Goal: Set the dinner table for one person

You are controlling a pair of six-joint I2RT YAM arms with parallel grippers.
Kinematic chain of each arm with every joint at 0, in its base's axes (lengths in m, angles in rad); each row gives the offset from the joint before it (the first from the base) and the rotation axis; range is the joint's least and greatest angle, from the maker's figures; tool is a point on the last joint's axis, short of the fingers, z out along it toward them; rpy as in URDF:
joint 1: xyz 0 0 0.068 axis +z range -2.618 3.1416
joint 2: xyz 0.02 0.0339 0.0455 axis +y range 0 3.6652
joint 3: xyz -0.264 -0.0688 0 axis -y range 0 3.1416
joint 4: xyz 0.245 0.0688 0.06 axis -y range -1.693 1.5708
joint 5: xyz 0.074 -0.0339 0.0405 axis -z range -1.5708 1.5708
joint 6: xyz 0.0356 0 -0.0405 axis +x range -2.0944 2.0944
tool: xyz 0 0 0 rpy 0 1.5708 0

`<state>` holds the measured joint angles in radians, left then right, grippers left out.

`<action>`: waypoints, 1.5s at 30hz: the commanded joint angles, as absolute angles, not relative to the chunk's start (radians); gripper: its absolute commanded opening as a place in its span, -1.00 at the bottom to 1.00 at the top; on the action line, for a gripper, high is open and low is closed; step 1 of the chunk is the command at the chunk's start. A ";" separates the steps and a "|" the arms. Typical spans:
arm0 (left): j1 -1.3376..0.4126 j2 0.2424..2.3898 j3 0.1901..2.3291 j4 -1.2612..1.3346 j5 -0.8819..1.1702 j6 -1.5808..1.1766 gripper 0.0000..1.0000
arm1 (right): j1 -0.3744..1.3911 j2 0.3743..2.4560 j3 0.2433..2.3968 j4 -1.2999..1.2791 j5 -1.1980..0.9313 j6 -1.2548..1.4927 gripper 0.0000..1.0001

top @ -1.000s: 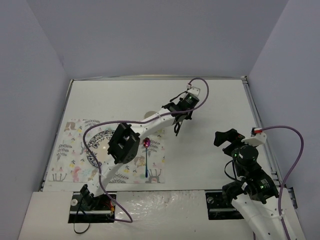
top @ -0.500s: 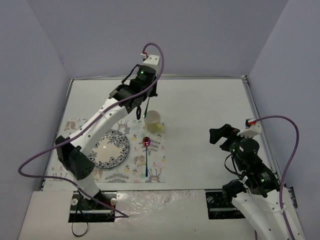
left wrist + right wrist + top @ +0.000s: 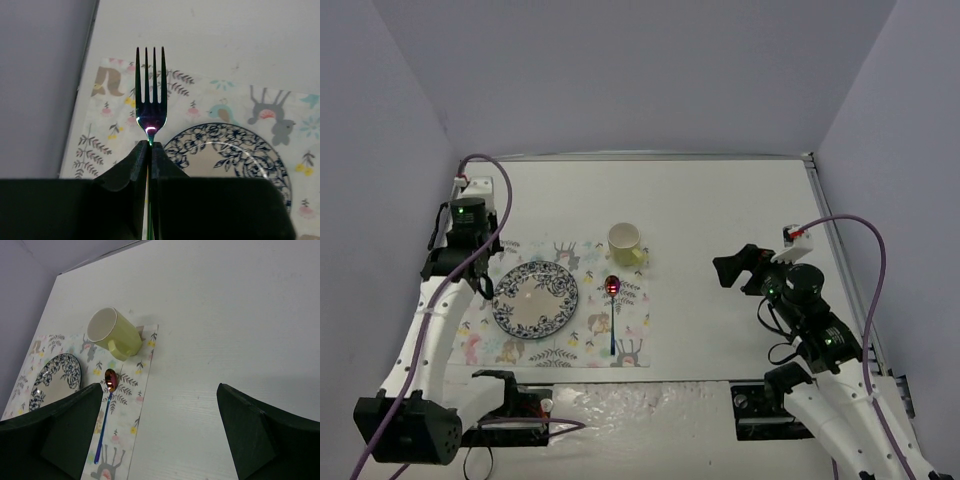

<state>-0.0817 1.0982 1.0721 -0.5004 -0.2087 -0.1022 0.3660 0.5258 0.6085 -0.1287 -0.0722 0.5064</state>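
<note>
The large flat white matte dinner table (image 3: 720, 205) with thin metal edging fills the middle of the top view, running from the grey back wall down to the arm bases.

A rectangular cloth placemat (image 3: 560, 348) lies on its lower left part. What is printed on it is pictures: deer, birds and leafy sprigs.

A round white plate with a dark blue floral rim (image 3: 535, 299) sits on the left half of the placemat. To its right lies a spoon with an iridescent pink bowl and a thin blue handle (image 3: 612, 312), bowl toward the top of the frame. A pale yellow ceramic mug (image 3: 626, 243) stands at the placemat's upper right corner.

The left gripper (image 3: 150, 146) has its jaws pressed together on the neck of a dark, iridescent four-tined metal fork (image 3: 150, 95). The tines point toward the top of the left wrist view, over the placemat's corner. The plate is at lower right of that view.

The right gripper (image 3: 732, 268) hangs over bare table at right of centre. Its jaws are spread wide and hold nothing.
</note>
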 commanded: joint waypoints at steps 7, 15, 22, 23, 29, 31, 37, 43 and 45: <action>0.233 1.040 0.865 -0.285 -0.030 0.213 -1.00 | 0.423 0.537 0.552 0.047 -0.128 0.483 0.90; 0.343 1.166 0.817 -0.181 0.148 0.332 -1.00 | 0.506 0.521 0.536 0.045 -0.073 0.453 0.90; 0.386 1.224 0.771 -0.152 0.186 0.407 -1.00 | 0.540 0.519 0.527 0.046 -0.015 0.426 0.90; 0.394 1.234 0.761 -0.153 0.194 0.412 -1.00 | 0.543 0.519 0.525 0.046 -0.013 0.423 0.90; 0.409 1.295 0.739 -0.168 0.221 0.425 -1.00 | 0.554 0.515 0.513 0.045 -0.003 0.415 0.90; 0.422 1.296 0.726 -0.157 0.214 0.423 -1.00 | 0.558 0.519 0.512 0.046 -0.003 0.413 0.90; 0.452 1.355 0.750 -0.163 0.224 0.419 -1.00 | 0.561 0.525 0.513 0.045 0.034 0.408 0.90; 0.468 1.396 0.750 -0.152 0.225 0.423 -1.00 | 0.560 0.534 0.509 0.044 0.032 0.407 0.90; 0.468 1.405 0.752 -0.151 0.217 0.419 -1.00 | 0.560 0.537 0.511 0.044 0.035 0.405 0.90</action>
<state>0.4570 1.4088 0.7059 -0.2022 0.2053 0.3940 0.5514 0.5136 0.5064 -0.0330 0.0079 0.4178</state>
